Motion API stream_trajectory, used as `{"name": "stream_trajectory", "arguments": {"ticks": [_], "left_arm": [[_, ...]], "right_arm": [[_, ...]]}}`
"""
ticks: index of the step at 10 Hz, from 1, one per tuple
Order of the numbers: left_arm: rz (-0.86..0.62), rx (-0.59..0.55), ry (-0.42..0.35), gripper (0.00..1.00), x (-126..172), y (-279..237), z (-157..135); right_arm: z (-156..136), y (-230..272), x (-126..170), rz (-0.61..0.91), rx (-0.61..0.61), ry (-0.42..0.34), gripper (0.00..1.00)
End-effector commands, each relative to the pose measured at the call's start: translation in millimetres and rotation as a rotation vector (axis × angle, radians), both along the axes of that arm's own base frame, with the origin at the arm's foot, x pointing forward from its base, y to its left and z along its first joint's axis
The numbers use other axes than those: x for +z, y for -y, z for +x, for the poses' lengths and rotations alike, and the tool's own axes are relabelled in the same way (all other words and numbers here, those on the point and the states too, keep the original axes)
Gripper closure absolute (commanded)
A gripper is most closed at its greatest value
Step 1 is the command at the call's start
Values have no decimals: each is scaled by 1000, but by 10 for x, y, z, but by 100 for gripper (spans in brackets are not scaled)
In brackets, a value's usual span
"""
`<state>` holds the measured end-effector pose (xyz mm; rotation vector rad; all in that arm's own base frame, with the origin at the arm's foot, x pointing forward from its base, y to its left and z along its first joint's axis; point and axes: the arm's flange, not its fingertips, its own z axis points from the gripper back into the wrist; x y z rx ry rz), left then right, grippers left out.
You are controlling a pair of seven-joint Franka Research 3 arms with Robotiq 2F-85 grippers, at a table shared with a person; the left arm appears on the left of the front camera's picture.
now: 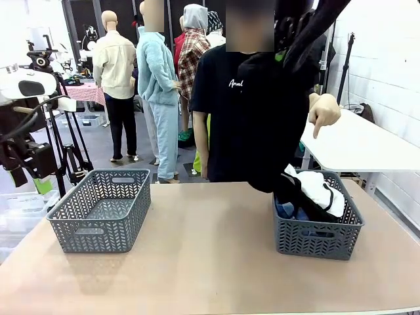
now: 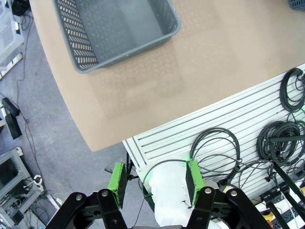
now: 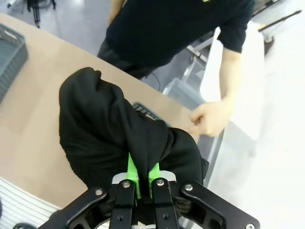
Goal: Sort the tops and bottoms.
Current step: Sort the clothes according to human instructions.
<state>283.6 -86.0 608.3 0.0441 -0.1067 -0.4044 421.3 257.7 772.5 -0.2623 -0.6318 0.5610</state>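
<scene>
Up close, our right pincer [image 3: 143, 177] pinches a black piece [image 3: 109, 129]; our left pincer [image 2: 155, 181] gapes just off the counter's edge.

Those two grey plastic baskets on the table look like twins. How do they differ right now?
The left grey lattice basket holds nothing, while the right grey lattice basket holds a pile of clothes: a white piece with black edging, a black piece and some blue fabric. The person's hand points down above the right basket; none points at the left. Both share the same woven pattern and sit on the tan table.
</scene>
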Motion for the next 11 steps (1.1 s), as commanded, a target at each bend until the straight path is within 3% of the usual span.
{"name": "stream_trajectory", "arguments": {"ticks": [1,3,5,7,11], "left_arm": [[8,-9,3,34,-3,-19,-13],[8,-9,3,34,-3,-19,-13],[8,-9,3,34,-3,-19,-13],[8,-9,3,34,-3,-19,-13],[8,-9,3,34,-3,-19,-13]], "right_arm": [[91,-41,41,4,36,1,100],[64,-78,-58,-2,11,-11,100],[130,402,-10,5,-92,-74,100],[-135,819,124,63,-209,-43,100],[-279,935,180,51,-233,-27,100]]}}
